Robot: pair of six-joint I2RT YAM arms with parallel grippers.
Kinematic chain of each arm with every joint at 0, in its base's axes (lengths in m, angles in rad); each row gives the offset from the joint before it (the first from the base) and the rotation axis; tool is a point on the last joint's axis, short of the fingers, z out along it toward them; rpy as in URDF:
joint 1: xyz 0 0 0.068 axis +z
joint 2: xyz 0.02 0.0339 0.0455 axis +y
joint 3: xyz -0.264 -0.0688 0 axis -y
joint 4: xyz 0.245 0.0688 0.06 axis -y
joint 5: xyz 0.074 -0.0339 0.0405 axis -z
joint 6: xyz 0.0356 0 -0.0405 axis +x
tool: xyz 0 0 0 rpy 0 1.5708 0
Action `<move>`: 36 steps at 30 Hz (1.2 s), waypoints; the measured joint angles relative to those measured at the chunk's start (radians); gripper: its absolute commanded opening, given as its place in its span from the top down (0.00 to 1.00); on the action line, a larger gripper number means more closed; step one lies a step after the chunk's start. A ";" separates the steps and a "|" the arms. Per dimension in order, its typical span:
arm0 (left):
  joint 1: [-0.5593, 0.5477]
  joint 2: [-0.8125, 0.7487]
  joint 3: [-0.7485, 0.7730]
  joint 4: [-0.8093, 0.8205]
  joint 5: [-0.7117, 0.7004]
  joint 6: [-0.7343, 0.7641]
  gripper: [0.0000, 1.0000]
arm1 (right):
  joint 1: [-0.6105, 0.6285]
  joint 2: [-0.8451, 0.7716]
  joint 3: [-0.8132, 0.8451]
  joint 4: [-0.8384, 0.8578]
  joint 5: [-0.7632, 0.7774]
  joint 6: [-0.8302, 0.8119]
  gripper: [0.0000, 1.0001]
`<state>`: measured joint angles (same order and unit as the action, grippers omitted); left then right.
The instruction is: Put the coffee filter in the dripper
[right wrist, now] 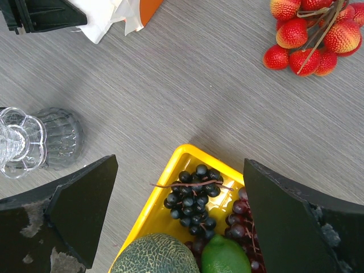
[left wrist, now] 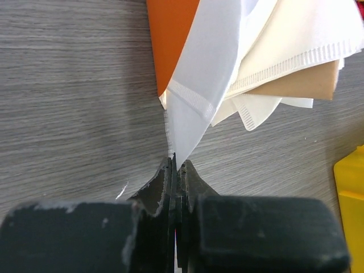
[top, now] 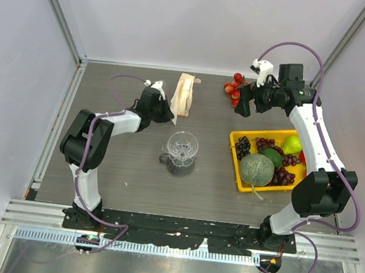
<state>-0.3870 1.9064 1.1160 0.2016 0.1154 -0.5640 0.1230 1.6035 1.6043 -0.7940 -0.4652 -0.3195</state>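
Note:
My left gripper [top: 163,111] is shut on the pointed corner of a thin white coffee filter [left wrist: 199,74]. The jaws [left wrist: 177,162] pinch it where it sticks out of the fanned pack of filters [left wrist: 284,40], which lies on the table [top: 185,95]. The filter is still partly in the pack, on its orange backing [left wrist: 170,34]. The clear ribbed dripper [top: 182,147] stands mid-table, just in front of the pack, and shows at the left edge of the right wrist view [right wrist: 34,142]. My right gripper [top: 243,104] is open and empty [right wrist: 179,165], above the yellow tray's far corner.
A yellow tray [top: 236,158] at the right holds dark grapes [right wrist: 196,193], a netted melon [top: 256,169], a lime [right wrist: 224,256] and a green pear [top: 293,145]. A bunch of red fruit [top: 235,90] lies behind it. Walls enclose the table on three sides.

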 measured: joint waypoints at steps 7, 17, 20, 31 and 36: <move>0.000 -0.121 -0.012 -0.053 0.025 0.063 1.00 | 0.000 0.000 0.000 0.000 -0.002 0.000 0.00; 0.025 -0.363 -0.022 -0.187 0.246 0.346 1.00 | 0.000 0.000 0.006 -0.006 -0.089 -0.045 0.00; 0.047 -0.423 -0.002 -0.298 0.392 0.503 1.00 | 0.000 -0.006 0.006 -0.008 -0.144 -0.064 0.00; 0.029 -0.505 0.339 -0.756 0.768 1.003 1.00 | 0.140 -0.147 0.006 -0.008 -0.334 -0.257 0.05; -0.053 -0.505 0.420 -0.905 0.794 1.112 1.00 | 0.264 -0.210 0.006 -0.008 -0.344 -0.370 0.03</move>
<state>-0.4397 1.4010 1.5364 -0.7036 0.9092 0.5480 0.3870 1.3933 1.6108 -0.8021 -0.8089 -0.6895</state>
